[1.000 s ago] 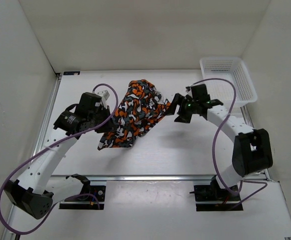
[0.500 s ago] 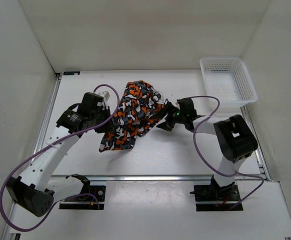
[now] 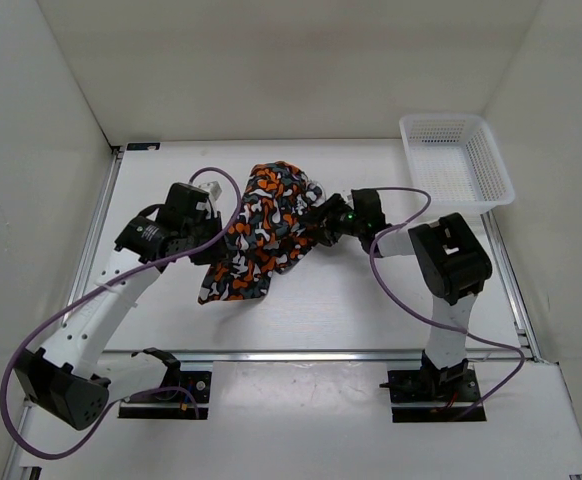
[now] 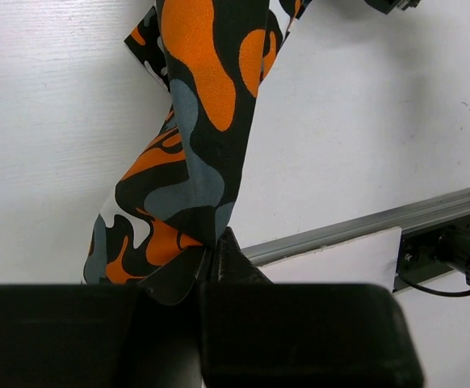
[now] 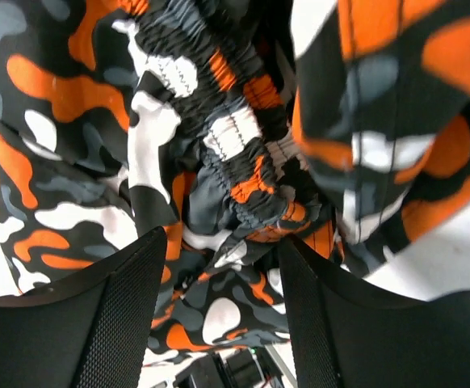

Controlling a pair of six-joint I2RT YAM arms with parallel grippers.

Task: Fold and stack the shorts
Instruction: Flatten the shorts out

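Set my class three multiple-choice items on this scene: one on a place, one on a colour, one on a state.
1. The basket sits at: A the far right corner; B the near left corner; C the centre.
2. The print on the shorts lacks: A orange; B green; C grey.
3. The left pincer is: A open; B shut on the shorts; C out of view.
Answers: 1 A, the top view shows it there. 2 B, only orange, black, grey and white appear. 3 B, it pinches the fabric.
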